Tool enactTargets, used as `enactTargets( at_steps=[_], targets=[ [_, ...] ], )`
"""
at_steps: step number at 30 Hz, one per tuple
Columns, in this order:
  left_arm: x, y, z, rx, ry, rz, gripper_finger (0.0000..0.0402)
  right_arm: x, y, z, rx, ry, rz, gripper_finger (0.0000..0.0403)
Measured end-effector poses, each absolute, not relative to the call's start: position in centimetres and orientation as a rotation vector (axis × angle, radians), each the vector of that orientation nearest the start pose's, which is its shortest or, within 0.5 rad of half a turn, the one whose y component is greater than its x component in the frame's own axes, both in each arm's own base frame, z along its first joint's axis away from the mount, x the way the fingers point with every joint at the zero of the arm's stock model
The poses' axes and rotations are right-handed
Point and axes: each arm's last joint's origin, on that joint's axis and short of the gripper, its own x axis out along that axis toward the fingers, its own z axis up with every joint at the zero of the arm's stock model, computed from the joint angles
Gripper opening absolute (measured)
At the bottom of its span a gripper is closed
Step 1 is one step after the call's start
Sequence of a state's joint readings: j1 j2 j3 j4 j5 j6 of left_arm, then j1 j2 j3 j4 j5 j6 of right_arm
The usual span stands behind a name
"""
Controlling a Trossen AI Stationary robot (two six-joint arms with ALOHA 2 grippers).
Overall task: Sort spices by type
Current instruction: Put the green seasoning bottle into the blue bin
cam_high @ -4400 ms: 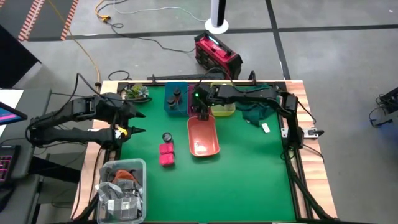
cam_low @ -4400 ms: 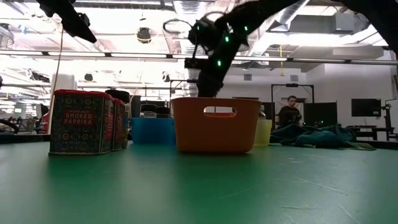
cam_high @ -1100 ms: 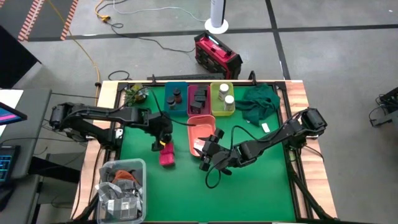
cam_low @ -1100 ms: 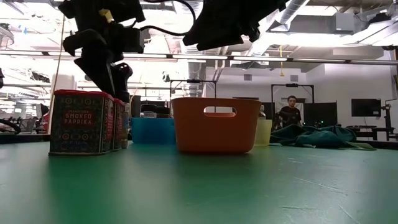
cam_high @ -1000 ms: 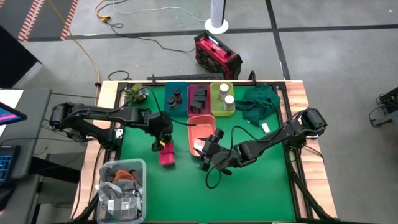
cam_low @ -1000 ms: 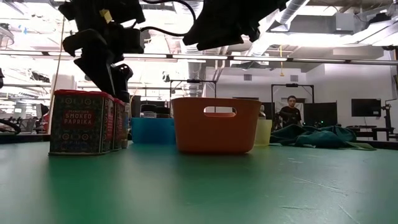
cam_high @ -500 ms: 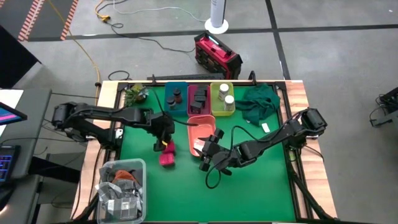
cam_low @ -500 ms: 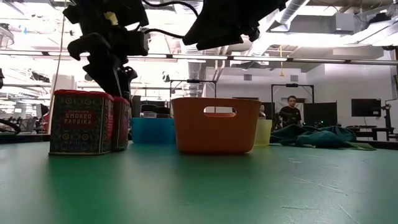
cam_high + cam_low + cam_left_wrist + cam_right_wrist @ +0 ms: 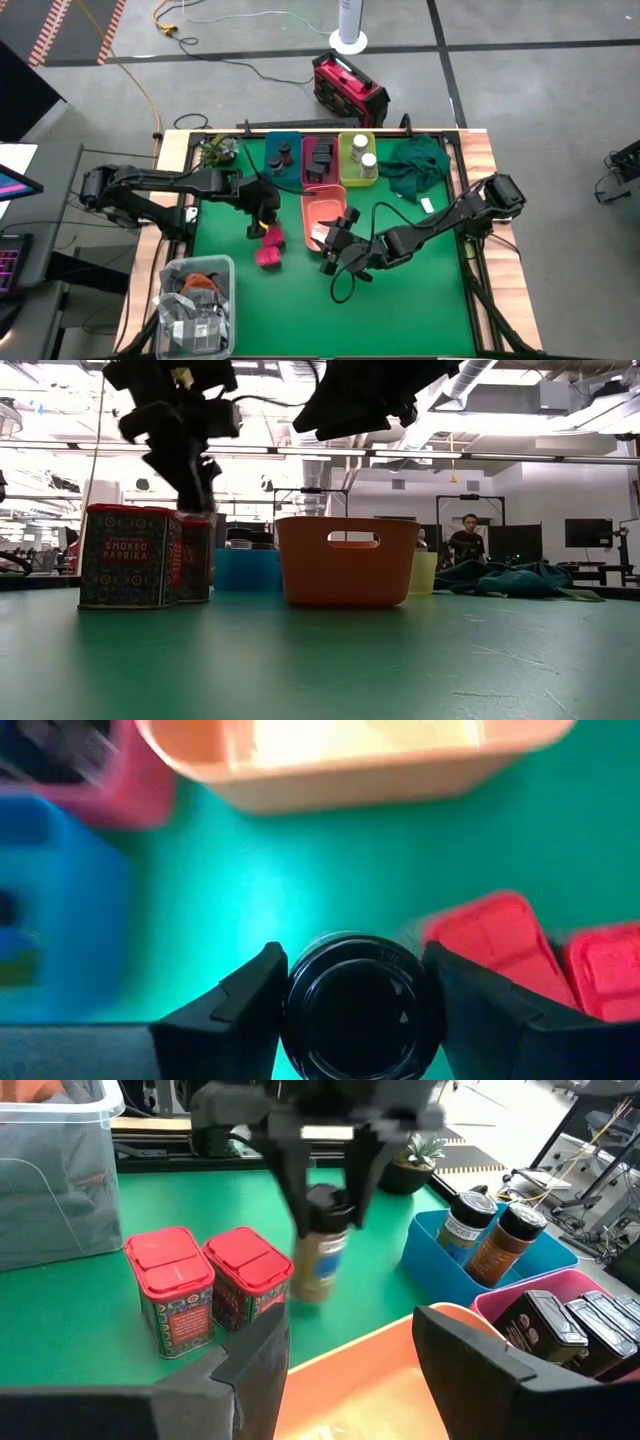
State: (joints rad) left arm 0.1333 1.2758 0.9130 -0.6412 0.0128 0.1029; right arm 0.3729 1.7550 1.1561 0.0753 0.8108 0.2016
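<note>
Item one, my left gripper (image 9: 355,1010): clamped on a dark-capped round jar (image 9: 322,1255), lifted clear of the green table (image 9: 400,300), just beside the two red paprika tins (image 9: 205,1288) and near the blue bin (image 9: 280,170).

Item two, my right gripper (image 9: 335,240): parked at the near end of the salmon bin (image 9: 322,212), holding nothing, its jaws standing wide.

Item three, progress, as I judge it:
- Blue bin: two round jars (image 9: 488,1230) in.
- Pink bin (image 9: 318,150): dark boxy packs (image 9: 560,1320) in.
- Yellow bin (image 9: 358,175): white-capped bottles (image 9: 364,152) in.
- Salmon bin: looks empty.
- Left: the jar I hold, likely for the blue bin, then both red tins, presumably for the salmon bin.

Item four, the held jar: black lid, amber body, blue label, upright, somewhat blurred.
</note>
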Motion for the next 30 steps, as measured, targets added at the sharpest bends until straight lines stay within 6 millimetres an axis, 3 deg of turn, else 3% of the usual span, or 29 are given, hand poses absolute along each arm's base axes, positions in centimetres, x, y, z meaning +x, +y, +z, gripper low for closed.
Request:
enactTargets(
  at_steps=[7,13,22,30],
  targets=[
    [25.4,4.6,28.6,0.131,0.881,0.147,0.0214,36.2,11.9,23.1,-0.099,0.391,-0.468,0.0244],
    [25.5,7.7,30.5,0.166,0.786,0.28,0.0215,36.2,11.9,23.1,-0.099,0.392,-0.468,0.0244],
    [25.3,12.5,29.9,0.132,0.759,0.399,0.0216,36.2,11.9,23.0,-0.1,0.392,-0.468,0.0244],
    [27.0,15.1,26.4,0.1,0.854,0.384,0.0217,36.2,11.9,23.0,-0.104,0.397,-0.467,0.0244]
  ],
)
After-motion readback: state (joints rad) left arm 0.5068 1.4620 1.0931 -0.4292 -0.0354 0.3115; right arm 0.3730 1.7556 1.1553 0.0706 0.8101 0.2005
